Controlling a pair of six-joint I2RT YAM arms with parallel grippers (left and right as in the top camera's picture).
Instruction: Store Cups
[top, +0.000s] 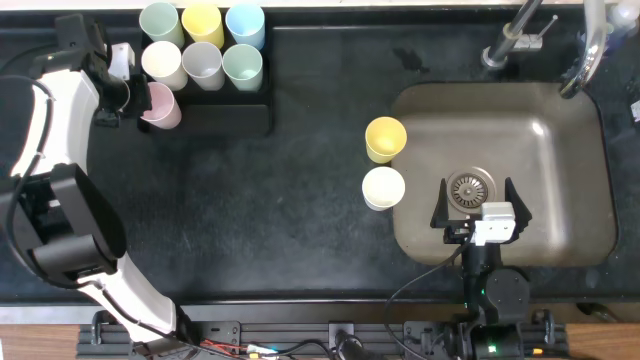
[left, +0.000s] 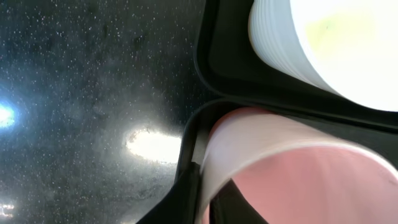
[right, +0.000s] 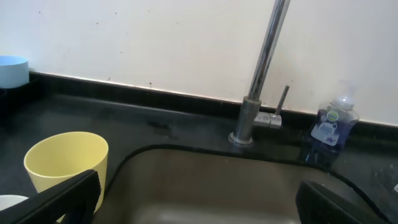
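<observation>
Top view has the left pincer (top: 138, 98) clamped on the rim of the pink cup (top: 162, 108), low in a corner slot of the tray (top: 235, 122), right pincer (top: 478, 205) gaping empty over the sink (top: 560, 200); a dragging finger on release could tip it against the white cup (top: 163, 62).

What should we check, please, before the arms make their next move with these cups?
1. Left gripper shut on the pink cup's wall: ok.
2. Pink cup fully seated in the black tray: cannot tell.
3. Bare tray space beside the pink cup for more cups: ok.
4. Right gripper open, above the sink: ok.
5. Yellow cup and white cup upright on the counter beside the sink: ok.
6. All cups stored: not ok, those two are outside the tray.
</observation>
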